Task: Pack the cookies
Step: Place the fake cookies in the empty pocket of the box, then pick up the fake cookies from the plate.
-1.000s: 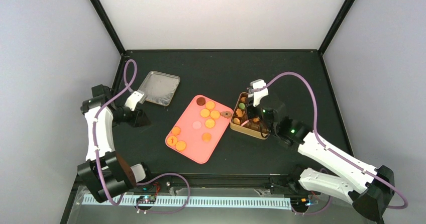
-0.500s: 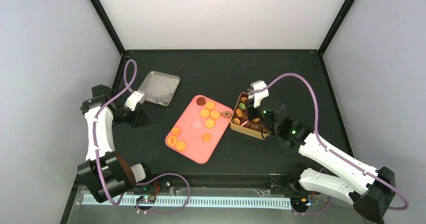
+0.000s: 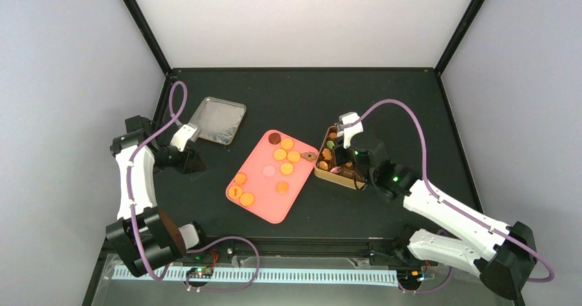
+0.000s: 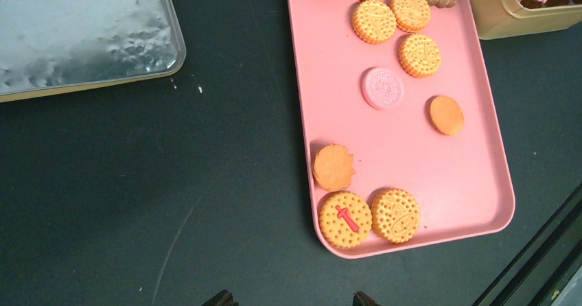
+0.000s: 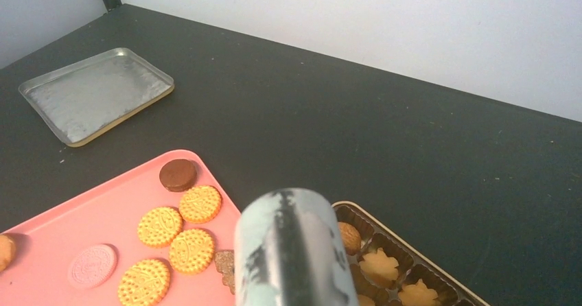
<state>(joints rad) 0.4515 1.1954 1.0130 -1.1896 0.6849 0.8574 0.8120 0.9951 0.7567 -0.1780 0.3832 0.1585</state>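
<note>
Comparing views, we see the left gripper (image 4: 289, 298) spread empty at the wrist frame's bottom edge, cookies (image 4: 374, 21) above; overhead, the right gripper (image 3: 343, 156) hangs over the gold tin (image 3: 333, 179), grip untellable.

Light comes evenly from overhead, bright and white. The pale back wall (image 3: 302, 18) is close to washed out, while the matte black table (image 3: 384, 100) soaks the light up with no glare. The silver tin lid (image 3: 217, 120) gives back a mottled, milky sheen. Shadows are soft and faint around the pink tray (image 4: 412, 182). The left wrist view is crisp: the stamped patterns on the cookies (image 4: 374, 21) read clearly. In the right wrist view, a grey rounded shape (image 5: 292, 248) right at the lens is badly blurred, though the things behind it stay fairly sharp.
</note>
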